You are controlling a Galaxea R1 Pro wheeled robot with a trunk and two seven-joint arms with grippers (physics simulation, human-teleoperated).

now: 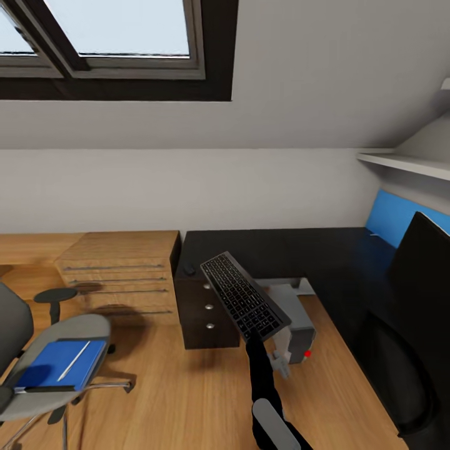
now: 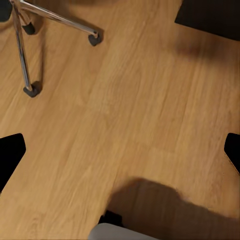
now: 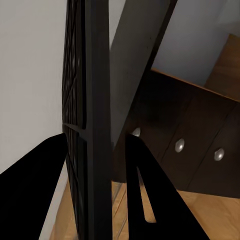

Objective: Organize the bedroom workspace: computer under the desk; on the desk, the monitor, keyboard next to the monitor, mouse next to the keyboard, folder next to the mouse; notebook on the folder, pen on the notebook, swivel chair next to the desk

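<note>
**Keyboard held aloft at frame centre**

Keyboard sits tilted in my right gripper, fingers pinching its lower edge, above the wood floor in front of the dark desk. At lower left I see the swivel chair carrying a blue folder. My left gripper is spread wide over bare planks. A skylight fills the upper left.

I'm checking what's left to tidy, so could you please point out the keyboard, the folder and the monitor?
keyboard (image 1: 245, 304): head view, middle of its keys.
folder (image 1: 53, 365): head view, blue cover, on the chair seat.
monitor (image 1: 425, 262): head view, dark back panel at the desk's right.
</note>
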